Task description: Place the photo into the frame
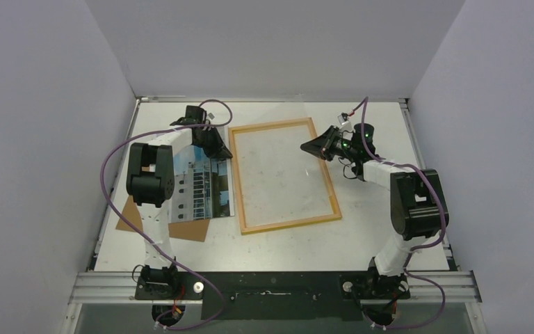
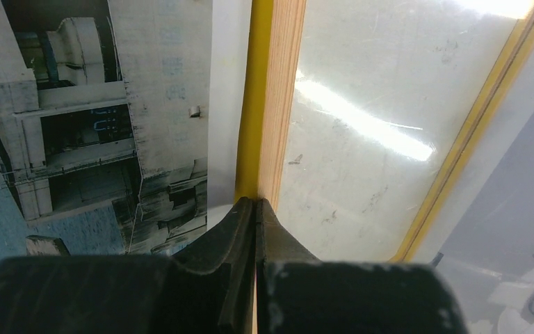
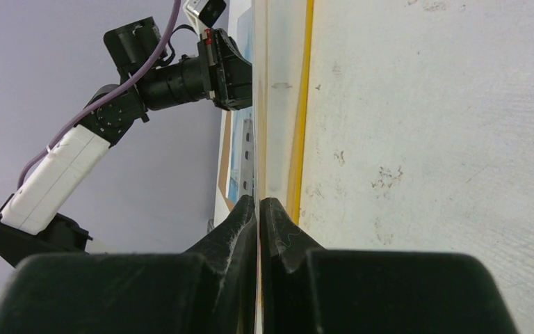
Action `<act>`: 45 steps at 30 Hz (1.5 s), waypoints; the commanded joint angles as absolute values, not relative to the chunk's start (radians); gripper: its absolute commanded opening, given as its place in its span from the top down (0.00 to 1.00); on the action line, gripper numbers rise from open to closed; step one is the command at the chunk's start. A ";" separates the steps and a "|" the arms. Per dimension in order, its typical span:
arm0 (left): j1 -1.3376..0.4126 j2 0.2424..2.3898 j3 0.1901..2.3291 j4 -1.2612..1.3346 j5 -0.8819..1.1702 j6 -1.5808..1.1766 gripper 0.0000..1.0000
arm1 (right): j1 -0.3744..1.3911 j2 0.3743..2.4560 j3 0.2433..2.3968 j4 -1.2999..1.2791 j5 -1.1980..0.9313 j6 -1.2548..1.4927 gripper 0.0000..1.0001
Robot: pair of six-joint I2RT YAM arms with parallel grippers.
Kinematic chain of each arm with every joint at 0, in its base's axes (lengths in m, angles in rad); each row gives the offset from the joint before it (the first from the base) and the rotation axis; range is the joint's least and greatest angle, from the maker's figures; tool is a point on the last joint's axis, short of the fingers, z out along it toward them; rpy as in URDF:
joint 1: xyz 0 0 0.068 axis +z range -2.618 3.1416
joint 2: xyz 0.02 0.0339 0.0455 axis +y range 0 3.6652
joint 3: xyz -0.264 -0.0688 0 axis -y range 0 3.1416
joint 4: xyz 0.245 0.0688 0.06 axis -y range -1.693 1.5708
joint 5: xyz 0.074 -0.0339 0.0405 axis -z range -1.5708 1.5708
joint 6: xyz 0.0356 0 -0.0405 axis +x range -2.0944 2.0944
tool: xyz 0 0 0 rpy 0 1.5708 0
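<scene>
The frame [image 1: 288,224] lies mid-table with its light wood back up. The photo [image 1: 198,184], printed side up, lies just left of it, partly on the brown backing board [image 1: 135,216]. My left gripper [image 1: 217,145] is at the far end of the frame's left rail. In the left wrist view the gripper [image 2: 256,202] is shut with its tips at that yellow and wood rail [image 2: 278,104], with the photo [image 2: 76,125] beside it. My right gripper [image 1: 306,147] reaches over the right rail. In the right wrist view the gripper [image 3: 259,200] is shut on a thin clear pane [image 3: 259,104] seen edge-on.
The table is walled at the left, back and right. The brown backing board sticks out from under the photo near the table's left edge. A metal rail [image 1: 278,285] with both arm bases runs along the near edge. The left arm shows in the right wrist view [image 3: 76,153].
</scene>
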State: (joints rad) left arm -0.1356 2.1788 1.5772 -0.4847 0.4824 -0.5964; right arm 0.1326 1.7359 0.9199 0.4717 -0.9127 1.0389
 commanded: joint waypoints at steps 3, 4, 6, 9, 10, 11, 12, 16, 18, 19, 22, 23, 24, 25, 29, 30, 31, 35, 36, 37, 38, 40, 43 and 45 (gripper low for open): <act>-0.140 2.229 1.585 -0.513 0.452 -0.569 1.00 | 0.158 1.764 0.917 0.556 -0.887 1.030 1.00; -0.139 2.230 1.585 -0.514 0.452 -0.569 1.00 | 0.159 1.764 0.915 0.559 -0.889 1.029 1.00; -0.139 2.230 1.585 -0.514 0.452 -0.568 1.00 | 0.158 1.763 0.910 0.571 -0.898 1.029 1.00; -0.139 2.233 1.586 -0.516 0.452 -0.568 1.00 | 0.158 1.761 0.905 0.602 -0.914 1.044 1.00; -0.139 2.235 1.588 -0.518 0.452 -0.567 1.00 | 0.158 1.760 0.900 0.623 -0.918 1.060 1.00; -0.140 2.235 1.590 -0.520 0.452 -0.566 1.00 | 0.157 1.757 0.896 0.650 -0.920 1.085 1.00; -0.140 2.236 1.591 -0.521 0.453 -0.565 1.00 | 0.156 1.755 0.893 0.681 -0.921 1.108 1.00; -0.140 2.240 1.595 -0.523 0.453 -0.563 1.00 | 0.151 1.749 0.895 0.727 -0.922 1.157 1.00; -0.140 2.241 1.595 -0.525 0.453 -0.562 1.00 | 0.153 1.750 0.899 0.722 -0.922 1.152 1.00; -0.139 2.242 1.597 -0.526 0.453 -0.562 1.00 | 0.153 1.751 0.901 0.711 -0.920 1.145 1.00; -0.139 2.243 1.598 -0.528 0.452 -0.561 1.00 | 0.157 1.761 0.904 0.674 -0.912 1.112 1.00; -0.139 2.244 1.600 -0.527 0.454 -0.560 1.00 | 0.160 1.767 0.905 0.662 -0.909 1.101 1.00; -0.140 2.244 1.600 -0.528 0.454 -0.560 1.00 | 0.161 1.769 0.907 0.647 -0.907 1.087 1.00; -0.139 2.245 1.601 -0.529 0.454 -0.560 1.00 | 0.166 1.772 0.909 0.627 -0.905 1.072 1.00; -0.139 2.249 1.601 -0.531 0.455 -0.559 1.00 | 0.173 1.779 0.924 0.523 -0.890 0.990 1.00; -0.139 2.250 1.603 -0.532 0.456 -0.560 1.00 | 0.173 1.780 0.926 0.505 -0.888 0.971 1.00; -0.139 2.250 1.603 -0.531 0.457 -0.559 1.00 | 0.173 1.783 0.926 0.493 -0.886 0.960 1.00; -0.139 2.253 1.606 -0.533 0.457 -0.559 1.00 | 0.171 1.788 0.926 0.438 -0.875 0.922 1.00; -0.139 2.255 1.607 -0.533 0.457 -0.558 1.00 | 0.171 1.791 0.925 0.428 -0.872 0.913 1.00; -0.139 2.256 1.609 -0.534 0.459 -0.559 1.00 | 0.171 1.792 0.925 0.412 -0.869 0.902 1.00; -0.140 2.256 1.610 -0.535 0.459 -0.559 1.00 | 0.169 1.794 0.925 0.399 -0.866 0.894 1.00; -0.140 2.259 1.613 -0.536 0.460 -0.559 1.00 | 0.167 1.794 0.925 0.374 -0.864 0.873 1.00; -0.140 2.260 1.615 -0.537 0.460 -0.557 1.00 | 0.164 1.790 0.929 0.323 -0.857 0.832 1.00; -0.139 2.262 1.615 -0.536 0.462 -0.557 1.00 | 0.163 1.790 0.937 0.296 -0.856 0.808 1.00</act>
